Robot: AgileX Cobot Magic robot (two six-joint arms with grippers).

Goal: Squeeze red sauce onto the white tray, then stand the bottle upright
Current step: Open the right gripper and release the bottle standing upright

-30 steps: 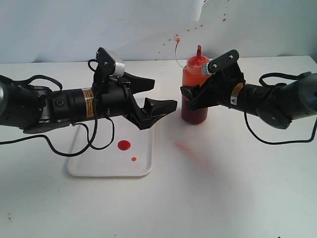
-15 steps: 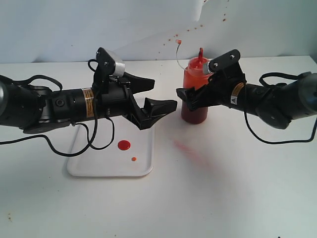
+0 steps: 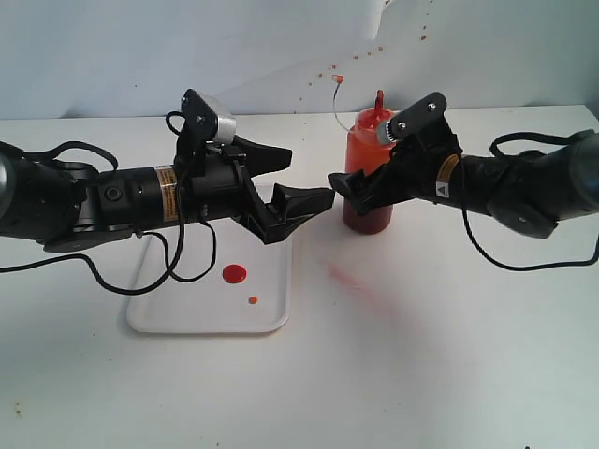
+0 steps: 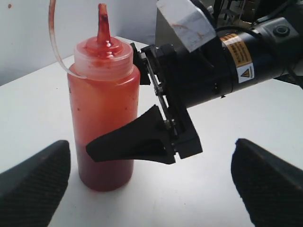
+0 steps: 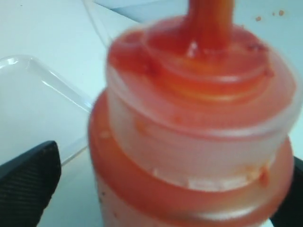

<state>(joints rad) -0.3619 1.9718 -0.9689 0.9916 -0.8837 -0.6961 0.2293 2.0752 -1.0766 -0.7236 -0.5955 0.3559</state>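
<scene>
— Right gripper (image 3: 356,180): what is seen of it?
— Its jaws are spread wide either side of the bottle (image 3: 365,150), and no squeeze is shown; a clear gap is seen beside one finger (image 5: 28,175) in the right wrist view. The left gripper (image 3: 311,175) is also held open and empty, above the far end of the tray (image 3: 187,323).
— How much is judged done?
— Sauce (image 3: 234,274) is laid on the tray as one round blob with a smaller dot beside it, so squeezing is judged done. The bottle is stood upright on the table (image 3: 449,355), just right of the tray, between both grippers. Only withdrawal seems left.
— And the bottle's look?
— Translucent orange-red walls are seen, well filled. The smeared red nozzle (image 3: 379,99) is pointed up, uncapped, with the cap (image 3: 337,80) carried on its thin tether.
</scene>
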